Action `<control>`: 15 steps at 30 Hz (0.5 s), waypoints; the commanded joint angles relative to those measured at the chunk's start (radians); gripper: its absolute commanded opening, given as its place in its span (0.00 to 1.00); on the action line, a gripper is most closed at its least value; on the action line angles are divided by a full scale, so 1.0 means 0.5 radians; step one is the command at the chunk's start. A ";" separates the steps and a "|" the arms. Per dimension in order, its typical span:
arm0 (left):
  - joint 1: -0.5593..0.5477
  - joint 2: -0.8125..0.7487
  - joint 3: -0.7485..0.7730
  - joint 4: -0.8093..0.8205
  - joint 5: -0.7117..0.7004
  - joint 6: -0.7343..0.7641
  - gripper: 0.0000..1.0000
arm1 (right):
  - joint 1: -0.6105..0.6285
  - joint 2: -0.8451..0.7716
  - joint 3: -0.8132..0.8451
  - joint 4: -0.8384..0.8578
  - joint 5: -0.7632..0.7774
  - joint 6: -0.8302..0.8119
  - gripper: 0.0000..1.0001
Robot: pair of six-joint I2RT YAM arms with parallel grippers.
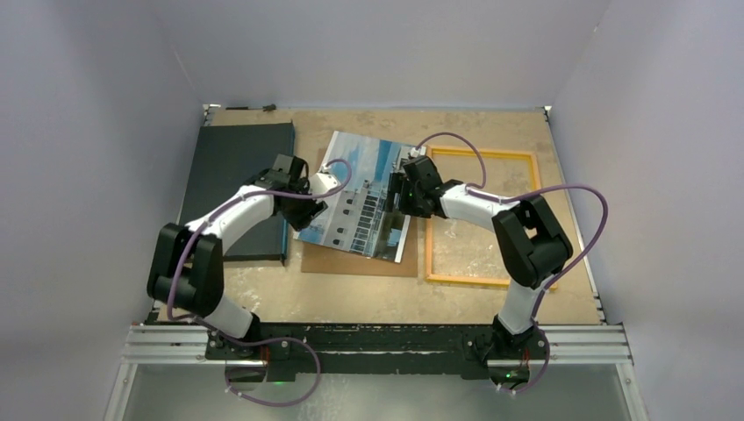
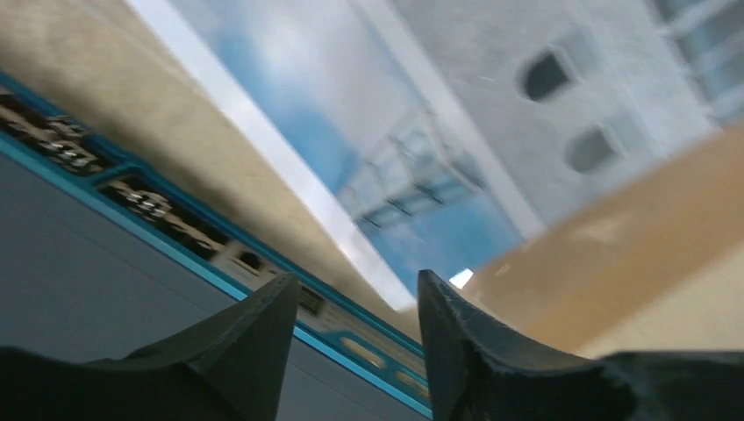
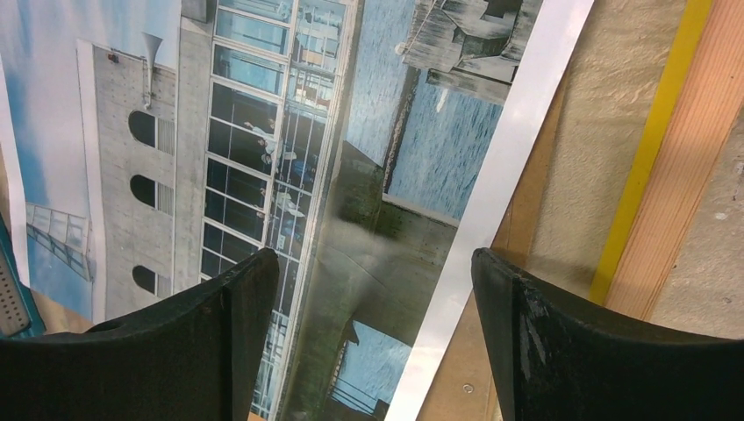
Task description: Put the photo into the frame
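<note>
Glossy print on a brown board: the photo (image 1: pixel 364 197) lies face up and skewed at the middle of the worktop (image 1: pixel 368 298), resting on the backing board (image 1: pixel 351 263), whose near edge shows beyond it. The frame (image 1: pixel 482 154) lies flat and empty just to the right, its yellow-orange border enclosing bare worktop; the photo's right edge stops just short of the frame's left rail. The dark slab (image 1: pixel 237 158) lies to the left. The left end effector (image 1: pixel 318 209) sits at the photo's left edge; in the left wrist view its fingers (image 2: pixel 263 324) stand partly apart, and the near corner of the photo (image 2: pixel 421 114) with its white border ends just beyond the gap, over bare worktop and beside the slab (image 2: pixel 88 289). Whether either finger touches the print cannot be told. The right end effector (image 1: pixel 399 197) hangs over the photo's right margin; the right wrist view shows its fingers (image 3: pixel 237 307) spread wide and holding nothing, straddling the white border of the photo (image 3: pixel 263 114), with the frame (image 3: pixel 693 158) close to the right.
</note>
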 commanded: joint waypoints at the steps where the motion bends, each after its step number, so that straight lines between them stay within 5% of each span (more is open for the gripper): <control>1: 0.009 0.217 0.078 0.413 -0.478 -0.196 0.45 | -0.007 -0.077 0.001 -0.078 0.012 -0.034 0.83; 12: 0.107 0.303 -0.105 0.684 -0.825 -0.159 0.06 | -0.044 -0.135 -0.005 -0.094 0.018 -0.035 0.80; 15: 0.163 0.293 -0.171 0.725 -0.888 -0.111 0.04 | -0.045 -0.108 -0.012 -0.075 -0.013 -0.026 0.80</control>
